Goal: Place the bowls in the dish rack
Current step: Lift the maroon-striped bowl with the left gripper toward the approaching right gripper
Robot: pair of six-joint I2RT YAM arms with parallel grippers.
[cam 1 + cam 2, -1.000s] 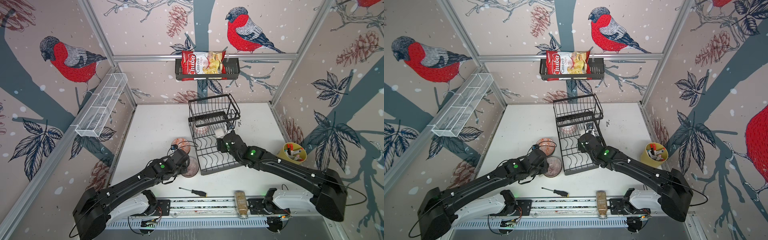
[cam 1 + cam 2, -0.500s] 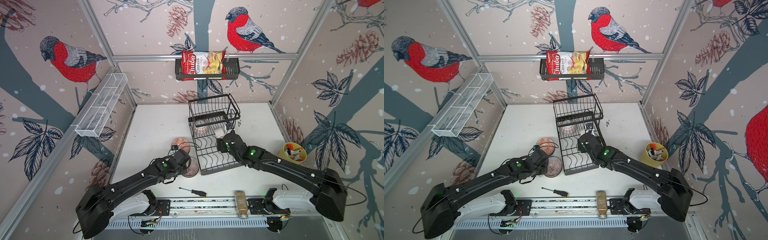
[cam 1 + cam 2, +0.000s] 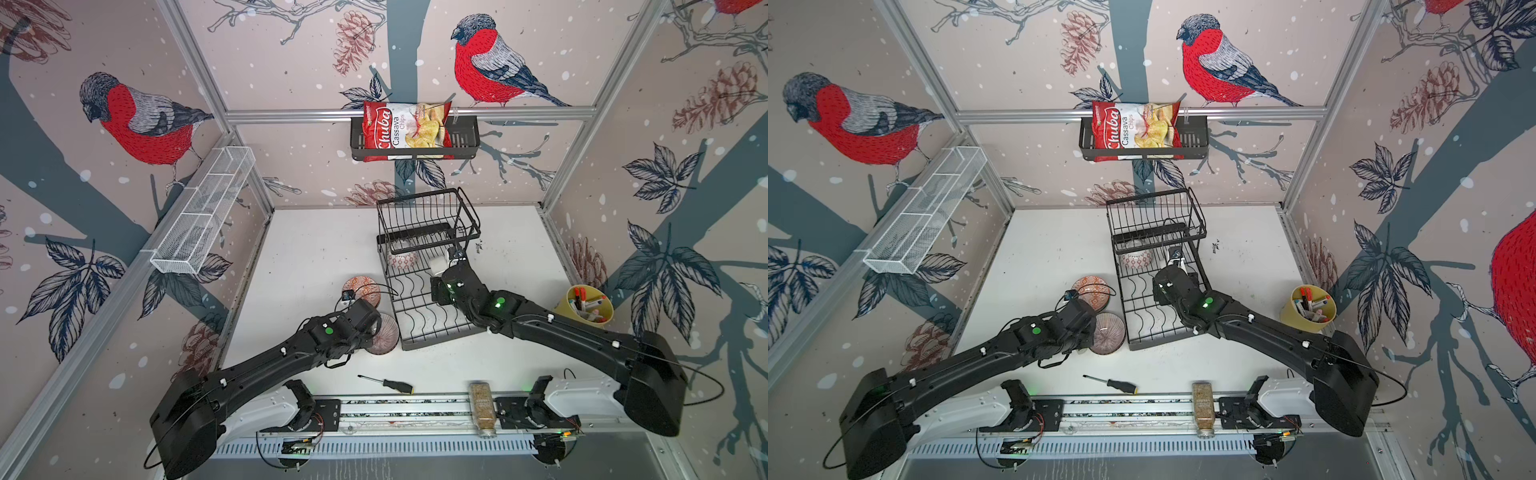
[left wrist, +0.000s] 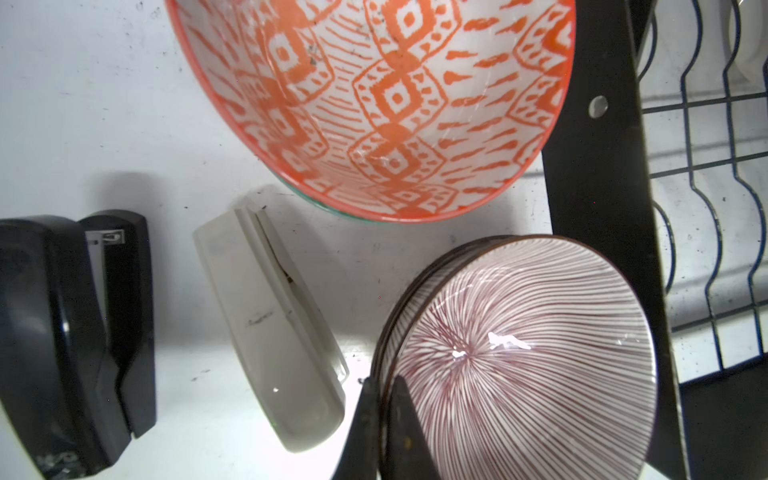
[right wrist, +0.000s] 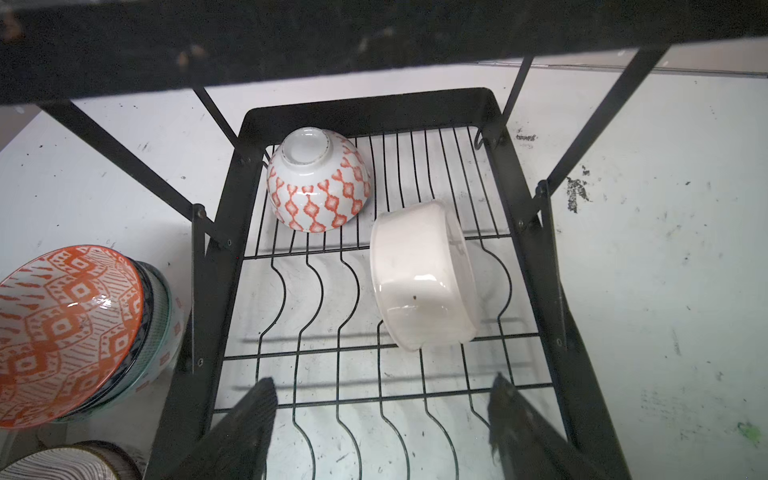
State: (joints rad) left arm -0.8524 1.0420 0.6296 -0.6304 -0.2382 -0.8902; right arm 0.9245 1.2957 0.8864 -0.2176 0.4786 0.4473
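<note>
The dish rack (image 3: 415, 344) (image 3: 1144, 345) stands mid-table. On its lower tier an orange-diamond bowl (image 5: 318, 183) (image 3: 402, 261) lies upside down beside a plain white bowl (image 5: 424, 274) on its side. My right gripper (image 5: 382, 386) hovers open over the tier's wavy wires, holding nothing. Left of the rack is a stack of bowls topped by an orange-patterned one (image 3: 361, 289) (image 4: 395, 95). Nearer stands a red-brown striped bowl (image 3: 384, 337) (image 3: 1109, 332) (image 4: 523, 353). My left gripper (image 4: 384, 401) is shut on its rim, one finger inside and one outside.
A pale plastic piece (image 4: 270, 324) and a black stapler (image 4: 75, 332) lie by the striped bowl. A screwdriver (image 3: 386, 382) and a spice jar (image 3: 482, 409) sit near the front rail. A yellow cup of markers (image 3: 588, 305) stands right. A chips basket (image 3: 411, 133) and white mesh tray (image 3: 203, 216) hang on the walls.
My left gripper has closed onto the striped bowl's rim, its arm shifting slightly. The right arm has shifted slightly too; the bowls in the rack have not moved.
</note>
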